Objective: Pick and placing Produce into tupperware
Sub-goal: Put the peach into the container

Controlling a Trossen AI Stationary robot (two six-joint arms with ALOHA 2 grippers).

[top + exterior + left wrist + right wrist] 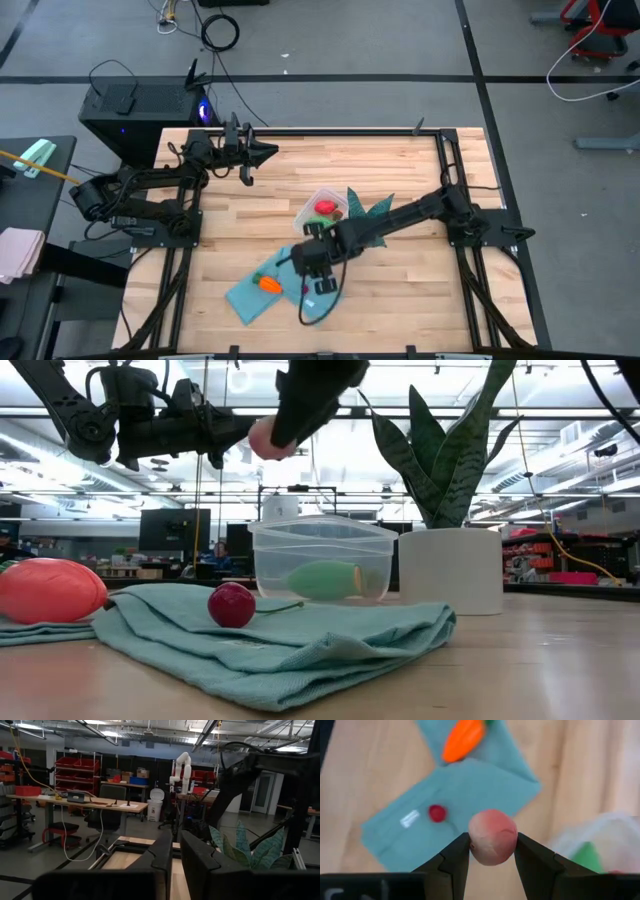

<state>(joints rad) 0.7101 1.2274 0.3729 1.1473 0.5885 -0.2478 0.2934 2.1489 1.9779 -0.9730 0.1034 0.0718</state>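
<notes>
My right gripper (491, 851) hangs above the teal cloth (262, 290) near the table's middle (312, 262) and is shut on a pink-red round toy fruit (492, 837). The clear tupperware (320, 560) stands just beyond the cloth with a green oval (325, 580) lying inside; the high view also shows a red piece (326, 208) in it. An orange carrot (464, 740) and a tiny red piece (437, 813) lie on the cloth. My left gripper (247, 158) waits, shut, high above the table's far-left part. My right gripper pinches the pink-red round fruit across its widest part (472, 840) between its two fingers, one finger (457, 855) on each side. The fingers come from above, pointing down. The fruit (270, 438) is lifted clear, high above the cloth and the tupperware.
A spiky plant in a white pot (450, 565) stands right beside the tupperware on its right side. The teal cloth (280, 635) lies rumpled toward the near edge. Bare wood (420, 280) stretches right of the cloth, and a black cable (320, 300) loops below the right gripper.
</notes>
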